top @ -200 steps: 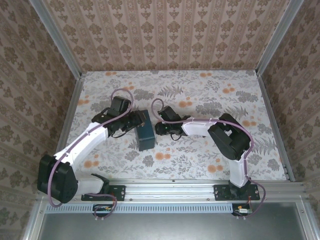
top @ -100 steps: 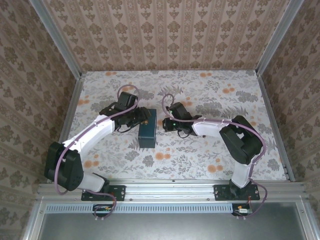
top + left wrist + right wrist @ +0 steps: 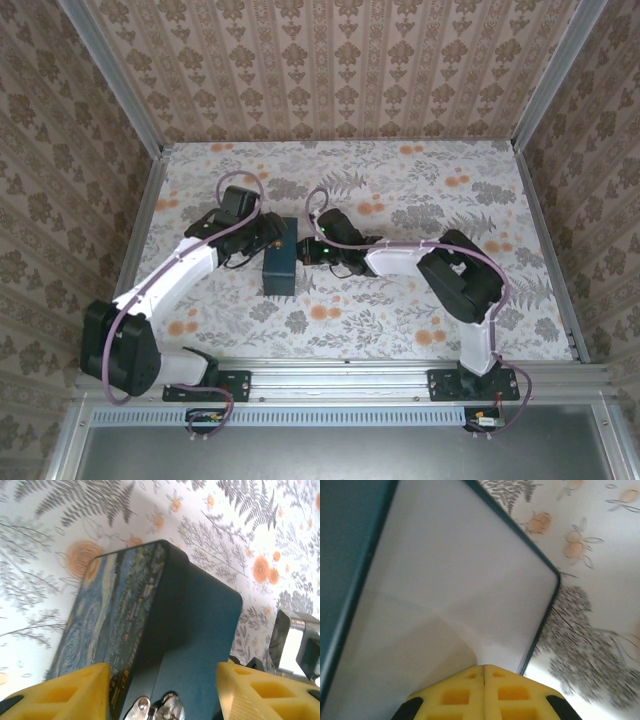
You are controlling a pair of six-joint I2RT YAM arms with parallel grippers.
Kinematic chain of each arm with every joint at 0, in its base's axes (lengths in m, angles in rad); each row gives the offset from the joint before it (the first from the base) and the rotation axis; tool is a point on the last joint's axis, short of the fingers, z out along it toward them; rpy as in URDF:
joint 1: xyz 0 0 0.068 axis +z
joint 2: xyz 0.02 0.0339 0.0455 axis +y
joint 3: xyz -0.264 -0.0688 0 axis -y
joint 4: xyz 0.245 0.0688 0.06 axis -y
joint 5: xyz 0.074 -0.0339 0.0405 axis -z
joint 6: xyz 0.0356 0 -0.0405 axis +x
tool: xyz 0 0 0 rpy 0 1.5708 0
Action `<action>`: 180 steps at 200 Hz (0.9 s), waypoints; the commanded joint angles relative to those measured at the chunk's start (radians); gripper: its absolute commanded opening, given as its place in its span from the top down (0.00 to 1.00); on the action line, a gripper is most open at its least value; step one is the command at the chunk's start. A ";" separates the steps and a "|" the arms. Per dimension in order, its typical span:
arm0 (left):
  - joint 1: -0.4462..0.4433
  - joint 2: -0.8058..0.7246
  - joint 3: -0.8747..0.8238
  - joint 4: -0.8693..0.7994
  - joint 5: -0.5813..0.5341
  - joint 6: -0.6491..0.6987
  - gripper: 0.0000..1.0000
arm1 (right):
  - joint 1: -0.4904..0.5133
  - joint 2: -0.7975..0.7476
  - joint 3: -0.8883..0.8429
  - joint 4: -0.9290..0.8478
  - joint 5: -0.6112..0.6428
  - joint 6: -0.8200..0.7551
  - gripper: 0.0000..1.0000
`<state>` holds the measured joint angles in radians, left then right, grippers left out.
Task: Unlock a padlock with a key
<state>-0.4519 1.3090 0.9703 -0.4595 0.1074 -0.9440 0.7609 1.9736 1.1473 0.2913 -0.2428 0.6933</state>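
Note:
The dark blue box (image 3: 280, 270) stands on its side on the flowered table (image 3: 400, 315), its swirly painted lid (image 3: 110, 615) turned left in the left wrist view. My left gripper (image 3: 268, 238) (image 3: 161, 670) straddles the box, one yellow finger on the lid and the other on the opposite face, gripping it. A small silvery metal piece (image 3: 157, 709), apparently the padlock, hangs on the box's near edge between those fingers. My right gripper (image 3: 303, 252) (image 3: 484, 667) is shut, its tips against the box's white face (image 3: 455, 580). The key is hidden.
Patterned walls with metal corner posts (image 3: 112, 75) close in the table on three sides. The two arms meet at the box in mid-table. A grey part of the right arm (image 3: 295, 645) shows just right of the box.
The right gripper has closed fully and moved left up to the box. The left gripper and the box have shifted slightly left.

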 commanded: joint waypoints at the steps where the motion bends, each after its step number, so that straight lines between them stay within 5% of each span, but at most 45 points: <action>1: -0.014 -0.064 -0.013 0.028 0.070 -0.028 0.43 | 0.073 0.092 0.094 0.002 -0.038 0.020 0.94; 49: -0.012 -0.056 -0.010 0.008 0.050 0.001 0.43 | 0.062 0.091 0.154 -0.234 0.097 -0.084 0.92; 99: 0.014 -0.014 -0.018 0.063 0.087 0.015 0.43 | -0.021 -0.109 -0.046 -0.299 0.183 -0.186 0.85; 123: 0.103 0.017 0.092 -0.066 0.061 0.217 0.38 | -0.095 -0.252 -0.135 -0.332 0.186 -0.270 0.55; 135: 0.119 0.032 0.126 -0.115 -0.026 0.344 0.01 | -0.158 -0.332 -0.173 -0.364 0.194 -0.323 0.01; 155: 0.146 -0.015 0.049 -0.026 -0.187 0.480 0.00 | -0.290 -0.493 -0.213 -0.457 0.223 -0.414 0.00; 180: 0.183 -0.181 -0.226 0.357 -0.370 0.821 0.00 | -0.479 -0.731 -0.367 -0.399 0.287 -0.578 0.00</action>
<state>-0.3008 1.2621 0.9562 -0.3759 -0.0364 -0.5114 0.4210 1.4353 0.9104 -0.0963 -0.0441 0.3153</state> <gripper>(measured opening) 0.997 0.998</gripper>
